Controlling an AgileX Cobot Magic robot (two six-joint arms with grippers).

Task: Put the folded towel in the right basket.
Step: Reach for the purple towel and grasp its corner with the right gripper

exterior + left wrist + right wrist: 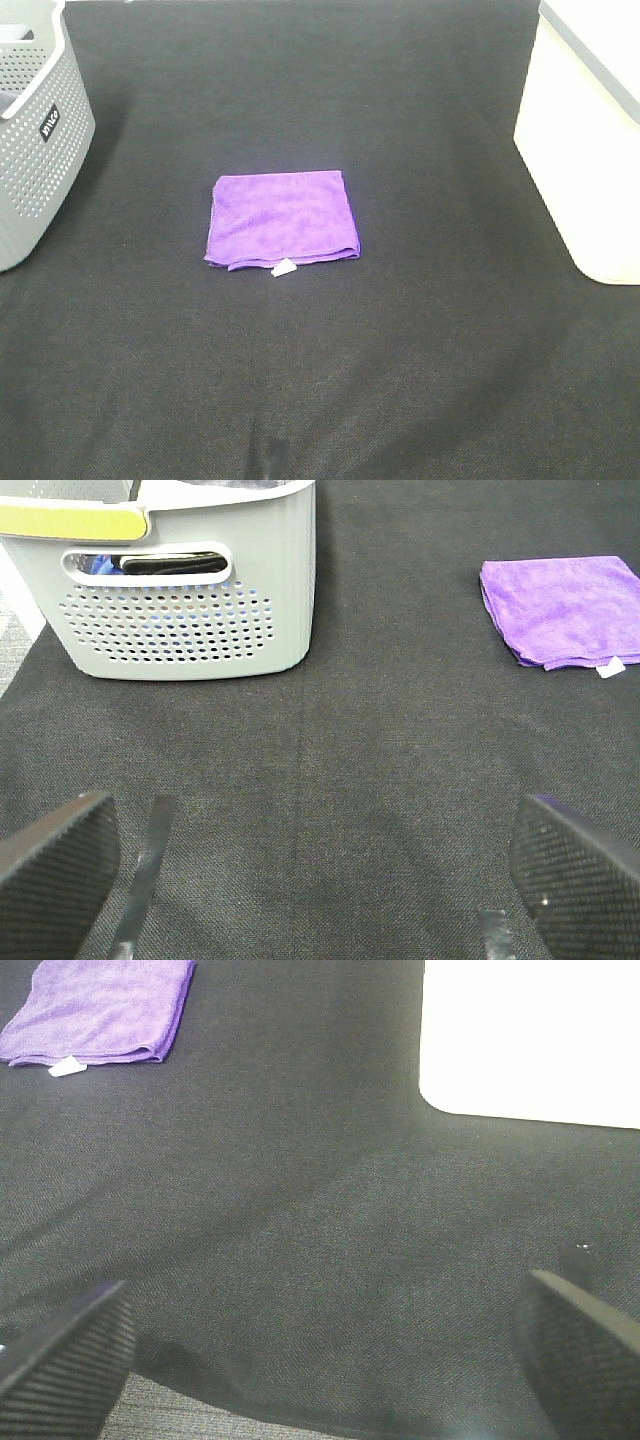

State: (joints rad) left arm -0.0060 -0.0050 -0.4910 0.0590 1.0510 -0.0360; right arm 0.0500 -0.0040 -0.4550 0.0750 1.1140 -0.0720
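"Purple towel (282,222), folded flat on the dark mat (420,360), a little left of the middle in the high view. It is well apart from the right basket (590,170) and from the grey basket (40,140) opposite."

"Which arm is better placed?"

"Neither is close. The left gripper (320,880) and the right gripper (320,1360) both hang over bare mat, jaws spread wide and holding nothing. From each, the towel lies ahead and inward, toward the table's middle."

"So the right arm, probably?"

"That seems the sensible pick. The towel sits slightly nearer the left side, but the white basket stands just beside the right gripper's reach, so the carry would be short."

"And the towel's lie?"

"Its longer side runs across the table, left to right. The white tag (284,268) marks the near edge, the one facing the arms, which looks easiest to pinch."
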